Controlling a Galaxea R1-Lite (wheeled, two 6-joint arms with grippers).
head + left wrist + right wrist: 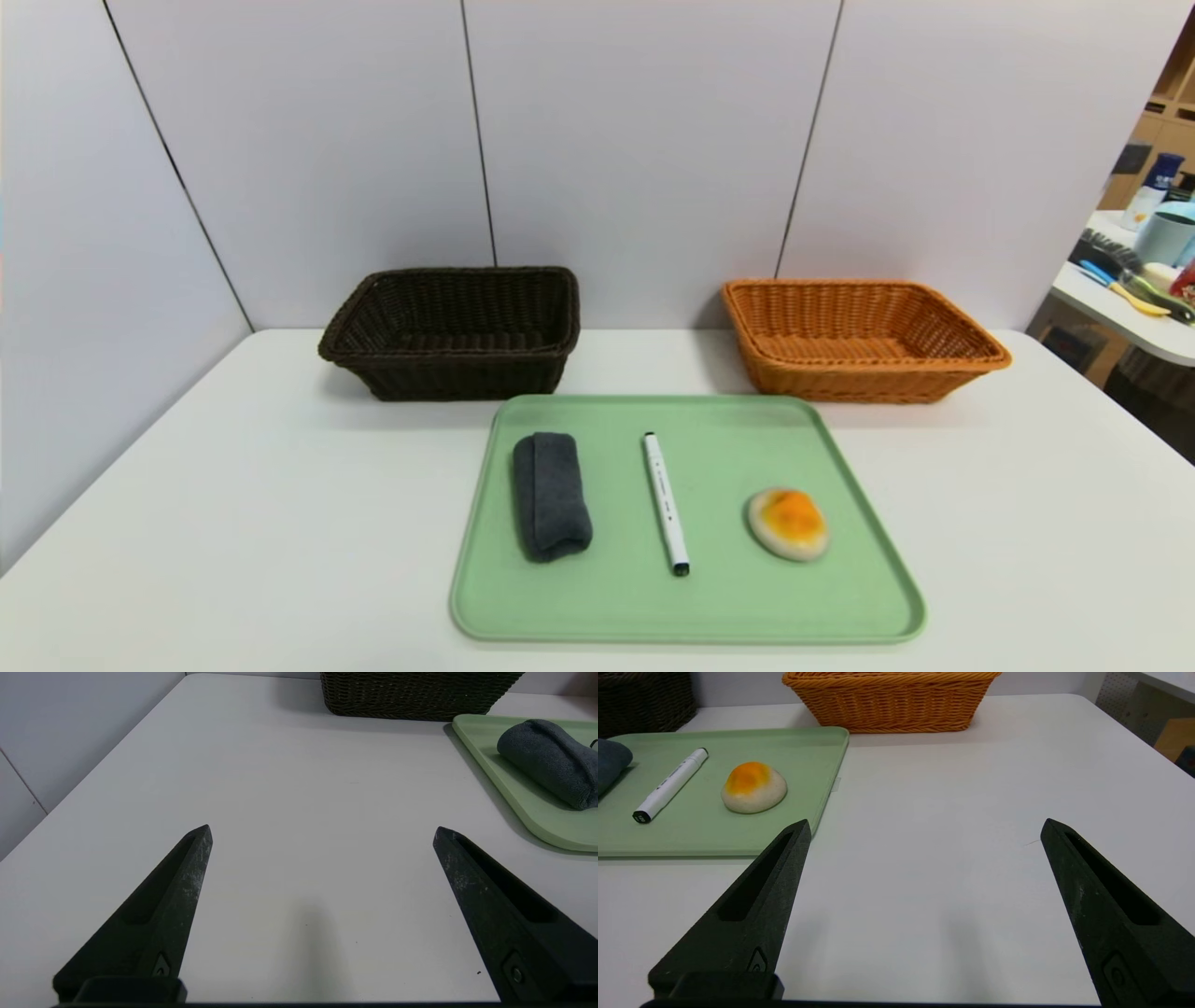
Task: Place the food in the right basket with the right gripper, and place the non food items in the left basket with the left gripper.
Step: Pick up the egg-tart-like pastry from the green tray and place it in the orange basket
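egg piece (790, 524): on the tray's right side; probably light, soft, easily dented; pinch gently across its middle
marker (665, 504): mid-tray; likely stiff, smooth, apt to roll; grip halfway along the barrel
cloth roll (552, 497): left on the tray; soft, likely light; squeeze across its waist
left gripper (322, 830): over the table left of the tray, jaws wide, holding nothing
right gripper (927, 823): over the table right of the tray, jaws wide, holding nothing
surface: green tray (691, 623) on white table (233, 523), dark and orange baskets (457, 378) (859, 383) behind
room: pale panels (644, 140), cluttered side table (1134, 322)
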